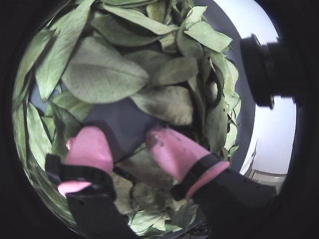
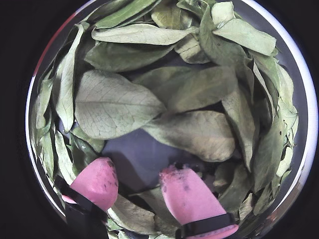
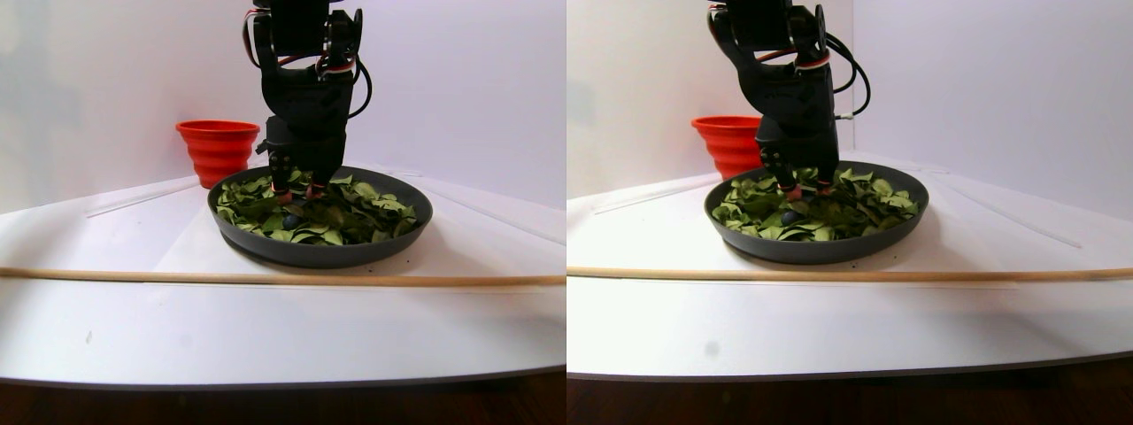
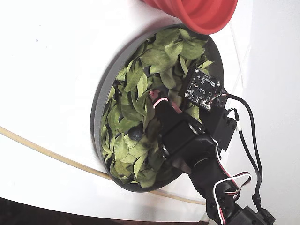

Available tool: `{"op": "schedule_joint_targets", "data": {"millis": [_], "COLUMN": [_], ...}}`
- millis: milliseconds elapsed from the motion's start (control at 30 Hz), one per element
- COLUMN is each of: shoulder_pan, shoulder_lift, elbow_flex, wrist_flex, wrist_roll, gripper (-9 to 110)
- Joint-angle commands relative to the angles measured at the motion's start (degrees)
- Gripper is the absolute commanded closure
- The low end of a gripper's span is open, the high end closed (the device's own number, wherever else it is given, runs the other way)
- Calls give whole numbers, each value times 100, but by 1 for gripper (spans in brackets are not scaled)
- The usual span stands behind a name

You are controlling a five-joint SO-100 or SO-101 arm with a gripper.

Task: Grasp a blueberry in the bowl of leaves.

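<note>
The bowl of leaves (image 3: 319, 255) is a wide dark grey dish full of green leaves; it also shows in the fixed view (image 4: 101, 93). My gripper (image 1: 123, 134) is open, its pink-tipped fingers (image 2: 99, 181) down among the leaves, with bare dish floor (image 2: 134, 154) between them and nothing held. Both wrist views show this, and the blueberry is hidden in them. The blueberry (image 4: 136, 134) lies among leaves apart from the fingertips, toward the dish's near side in the stereo pair view (image 3: 289, 220). The gripper also shows in the stereo pair view (image 3: 299, 193).
A red-orange bowl (image 3: 217, 146) stands behind the dish, touching its far rim in the fixed view (image 4: 201, 14). A long thin wooden stick (image 3: 265, 278) lies across the white table in front of the dish.
</note>
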Motion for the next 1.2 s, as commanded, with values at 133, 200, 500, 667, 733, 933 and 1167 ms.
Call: {"op": "schedule_joint_targets", "data": {"millis": [133, 200, 500, 667, 733, 933, 1167], "shoulder_pan": [97, 97, 105, 123, 123, 132, 132], "shoulder_lift": [501, 527, 738, 861, 914, 1046, 1397], "elbow_flex": [9, 18, 88, 123, 141, 167, 281], "wrist_flex": [62, 62, 123, 167, 193, 193, 492], "wrist_roll": [9, 9, -9, -9, 0, -9, 18], "gripper": [84, 84, 84, 84, 84, 84, 84]}}
